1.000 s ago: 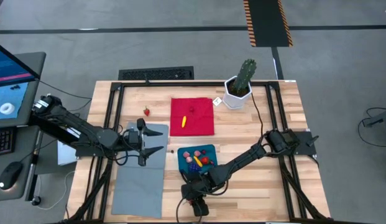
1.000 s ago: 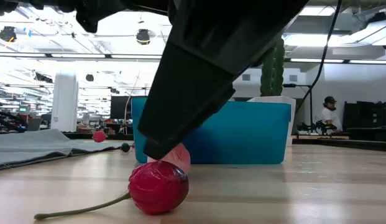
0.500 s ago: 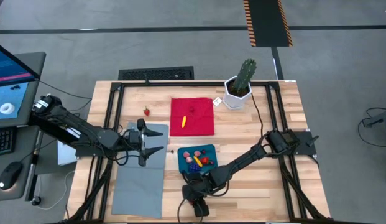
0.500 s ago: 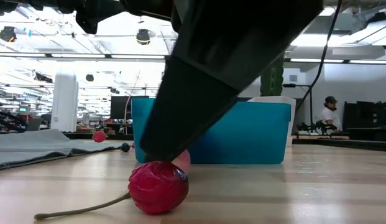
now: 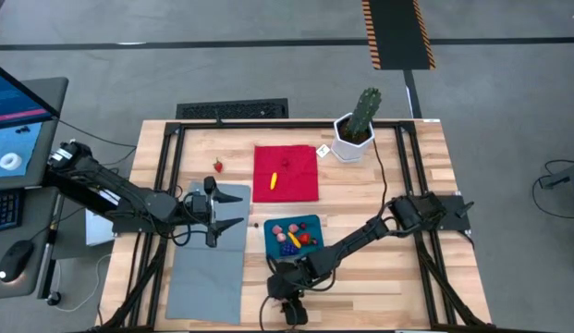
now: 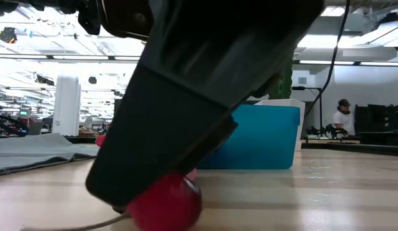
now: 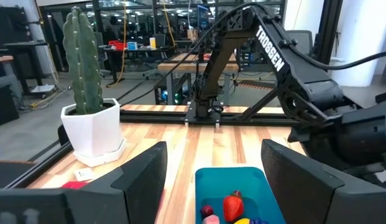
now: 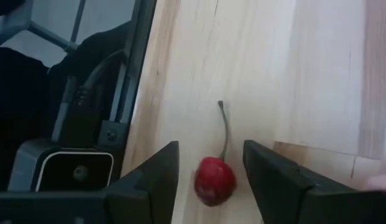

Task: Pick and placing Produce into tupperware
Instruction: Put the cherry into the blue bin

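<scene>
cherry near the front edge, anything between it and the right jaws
Nothing visible. The cherry lies on bare table directly between the open jaws of the right gripper, with clear gaps on both sides. The tupperware sits just behind it.

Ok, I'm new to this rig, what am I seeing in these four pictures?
Two robot arms work at a wooden table. One picture looks down from above, one looks level across the tabletop, and one comes from each arm's wrist. The right claw is down at the near edge, its open fingers either side of a red cherry, not gripping it yet. The teal tupperware already holds some produce. The left claw waits open over a grey mat. A red cloth and a cactus sit further back.
</scene>
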You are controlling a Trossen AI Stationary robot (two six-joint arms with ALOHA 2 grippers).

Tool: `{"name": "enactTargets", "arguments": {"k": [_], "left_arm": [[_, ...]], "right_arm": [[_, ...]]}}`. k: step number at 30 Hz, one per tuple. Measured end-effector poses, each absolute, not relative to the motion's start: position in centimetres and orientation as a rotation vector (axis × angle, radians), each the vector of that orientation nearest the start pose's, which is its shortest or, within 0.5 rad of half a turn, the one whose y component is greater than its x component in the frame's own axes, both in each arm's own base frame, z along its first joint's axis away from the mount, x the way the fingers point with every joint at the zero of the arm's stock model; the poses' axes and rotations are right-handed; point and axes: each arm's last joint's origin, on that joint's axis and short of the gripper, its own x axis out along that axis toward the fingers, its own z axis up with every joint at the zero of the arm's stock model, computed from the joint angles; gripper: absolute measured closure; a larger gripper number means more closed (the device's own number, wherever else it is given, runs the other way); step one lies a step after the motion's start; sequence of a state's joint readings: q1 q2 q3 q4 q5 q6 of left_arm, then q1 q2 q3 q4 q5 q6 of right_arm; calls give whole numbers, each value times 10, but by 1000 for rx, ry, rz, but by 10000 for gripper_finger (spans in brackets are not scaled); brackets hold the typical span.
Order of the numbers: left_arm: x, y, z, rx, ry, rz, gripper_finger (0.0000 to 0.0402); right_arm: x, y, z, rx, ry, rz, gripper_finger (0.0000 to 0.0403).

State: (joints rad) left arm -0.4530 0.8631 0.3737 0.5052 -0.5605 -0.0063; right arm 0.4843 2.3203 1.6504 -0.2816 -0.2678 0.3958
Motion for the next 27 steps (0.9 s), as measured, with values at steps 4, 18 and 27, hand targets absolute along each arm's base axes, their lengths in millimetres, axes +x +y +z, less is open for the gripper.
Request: {"name": "enactTargets", "arguments": {"k": [4, 18, 27], "left_arm": [[173, -67, 243, -13, -14, 106, 150], [173, -67, 243, -11, -13, 104, 150], [173, -67, 243, -9, -10, 104, 150]], "right_arm": [[424, 233, 115, 230, 1084, 477, 215], [419, 234, 117, 176, 1112, 467, 365], [421, 232, 144, 107, 1138, 498, 347]]}}
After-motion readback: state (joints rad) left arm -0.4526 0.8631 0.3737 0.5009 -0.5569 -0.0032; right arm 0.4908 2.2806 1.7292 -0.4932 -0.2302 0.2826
